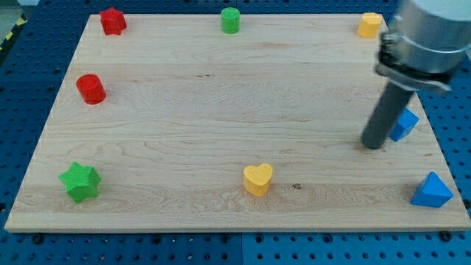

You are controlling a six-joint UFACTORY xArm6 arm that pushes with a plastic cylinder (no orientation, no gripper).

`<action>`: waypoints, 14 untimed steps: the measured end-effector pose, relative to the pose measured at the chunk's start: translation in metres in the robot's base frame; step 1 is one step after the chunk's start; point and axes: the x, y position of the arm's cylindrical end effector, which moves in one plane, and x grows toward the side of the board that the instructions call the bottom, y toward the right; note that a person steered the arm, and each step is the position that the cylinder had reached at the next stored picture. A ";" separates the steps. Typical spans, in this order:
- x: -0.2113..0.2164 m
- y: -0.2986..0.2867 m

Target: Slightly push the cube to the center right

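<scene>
Blue cube [404, 123] sat at the tabletop's [221, 132] right edge, mid-height, partly hidden by the rod. My tip [374, 145] stood just left of it; contact could not be determined. No fingers were fitted.

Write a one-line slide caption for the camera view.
My tip rests on the wooden board, just left of the blue cube at the view's right.

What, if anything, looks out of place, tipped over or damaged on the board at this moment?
Nothing stands out. The blocks sit apart near the edges of the wooden board, none visibly damaged. The blue cube at the view's right edge is partly hidden behind my rod; my tip rests just to its left.
</scene>
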 end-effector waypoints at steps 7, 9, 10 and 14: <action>-0.009 0.059; -0.011 0.058; -0.011 0.052; -0.018 0.049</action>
